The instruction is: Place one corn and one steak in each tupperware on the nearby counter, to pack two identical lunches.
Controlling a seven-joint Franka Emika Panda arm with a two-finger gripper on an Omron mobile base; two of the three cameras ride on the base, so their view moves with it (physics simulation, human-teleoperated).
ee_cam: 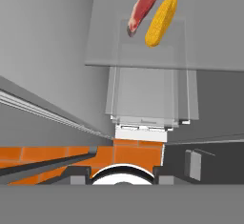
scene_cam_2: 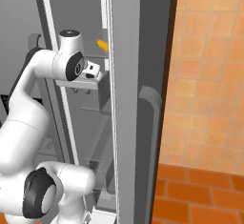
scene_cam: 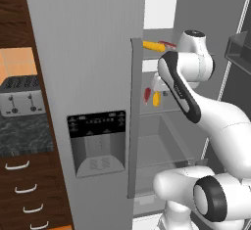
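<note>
Gripper reaches into the open fridge (scene_cam: 162, 141), jaw state unclear; corn (ee_cam: 161, 20) and steak (ee_cam: 145, 4) lie ahead on a shelf, ungrasped

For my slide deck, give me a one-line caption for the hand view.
Hand camera looking into the open fridge: a steak and a corn cob side by side on a glass shelf.

Steak (ee_cam: 144, 5) lies beside corn (ee_cam: 161, 20) on shelf (ee_cam: 200, 51).

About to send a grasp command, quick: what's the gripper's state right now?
Gripper: open or closed cannot be told. One steak and one corn lie on the fridge shelf, apart from it.
</note>
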